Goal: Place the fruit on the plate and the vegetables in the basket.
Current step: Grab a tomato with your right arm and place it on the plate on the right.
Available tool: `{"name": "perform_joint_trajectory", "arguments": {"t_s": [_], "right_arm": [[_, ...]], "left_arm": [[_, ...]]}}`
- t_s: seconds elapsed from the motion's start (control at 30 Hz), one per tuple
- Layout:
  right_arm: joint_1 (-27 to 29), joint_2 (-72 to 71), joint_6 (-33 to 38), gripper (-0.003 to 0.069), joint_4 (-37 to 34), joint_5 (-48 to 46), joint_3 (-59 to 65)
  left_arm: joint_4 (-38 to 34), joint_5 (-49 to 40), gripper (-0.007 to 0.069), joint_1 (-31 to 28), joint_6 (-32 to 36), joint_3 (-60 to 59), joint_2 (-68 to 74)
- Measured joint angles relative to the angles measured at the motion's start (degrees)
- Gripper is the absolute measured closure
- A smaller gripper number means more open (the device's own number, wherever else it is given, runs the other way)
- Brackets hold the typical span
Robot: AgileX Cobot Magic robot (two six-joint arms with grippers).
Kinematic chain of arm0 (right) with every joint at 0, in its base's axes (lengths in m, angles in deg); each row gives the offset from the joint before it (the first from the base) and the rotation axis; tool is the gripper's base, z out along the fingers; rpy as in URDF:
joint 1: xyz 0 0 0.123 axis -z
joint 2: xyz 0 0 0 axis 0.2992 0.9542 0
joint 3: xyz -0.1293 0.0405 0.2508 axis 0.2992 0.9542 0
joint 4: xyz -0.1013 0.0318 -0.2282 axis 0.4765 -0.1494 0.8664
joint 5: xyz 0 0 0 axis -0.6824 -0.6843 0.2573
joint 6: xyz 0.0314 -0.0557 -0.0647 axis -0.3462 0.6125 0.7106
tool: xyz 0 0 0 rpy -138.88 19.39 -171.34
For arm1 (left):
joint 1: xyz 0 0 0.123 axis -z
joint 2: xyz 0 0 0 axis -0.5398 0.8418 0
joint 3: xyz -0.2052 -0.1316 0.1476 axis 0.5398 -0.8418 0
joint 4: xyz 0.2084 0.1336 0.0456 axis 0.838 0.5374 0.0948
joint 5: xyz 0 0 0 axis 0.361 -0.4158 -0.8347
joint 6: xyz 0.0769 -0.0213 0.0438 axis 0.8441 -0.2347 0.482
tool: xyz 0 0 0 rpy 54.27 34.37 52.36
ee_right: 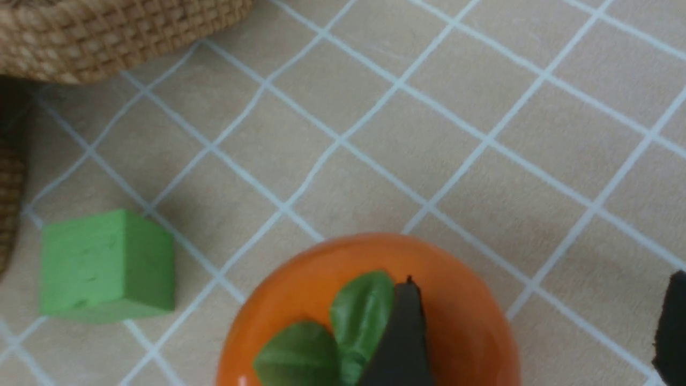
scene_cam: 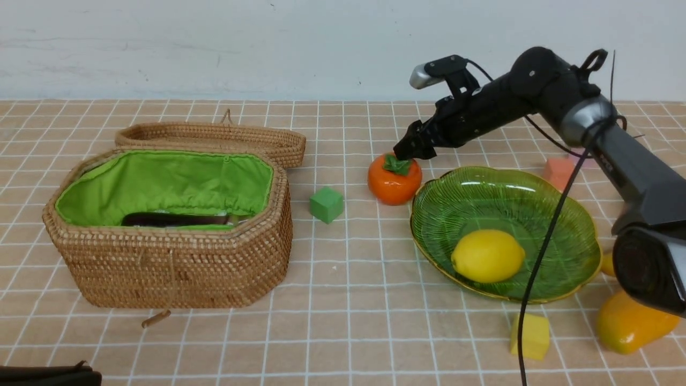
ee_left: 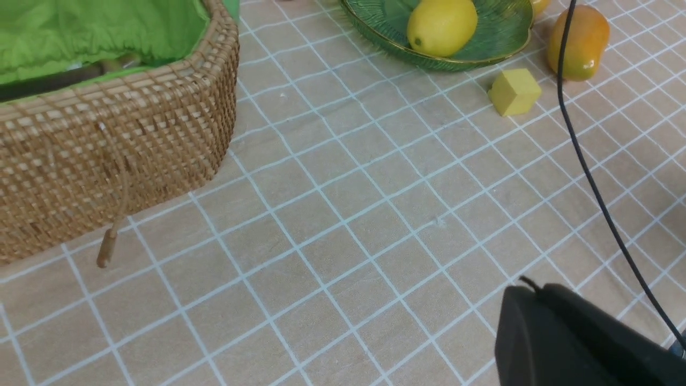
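Tan tiled tabletop holds the plate, with the lemon lying in it. Just beside the plate's far-left rim sits the persimmon, and the right gripper is over its leaf cap with its jaws spread wide. The left gripper is closed.

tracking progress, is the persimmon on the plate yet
No, off it: the persimmon sits on the table beside the plate, which holds only the lemon.

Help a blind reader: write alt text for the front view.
The right gripper, open, hangs over a round orange toy persimmon beside a green leaf-shaped glass plate holding a yellow lemon; an open green-lined wicker basket stands left.
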Motion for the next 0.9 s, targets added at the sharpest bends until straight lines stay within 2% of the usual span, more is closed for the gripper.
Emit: {"name": "perform_joint_trajectory", "arguments": {"t_s": [0.1,0.43,0.9], "right_arm": [[0.01,-0.80,-0.27,0.0067,-0.11,-0.68,0.00],[0.01,-0.95,-10.24,0.0067,2.03,-1.55,0.00],[0.01,1.35,-13.24,0.0067,-0.11,-4.55,0.00]], "left_arm": [[0.05,0.00,0.0636,0.00,0.00,0.00,0.00],[0.11,0.00,0.0636,0.00,0.00,0.00,0.00],[0.17,1.00,0.0636,0.00,0.00,0.00,0.00]]}}
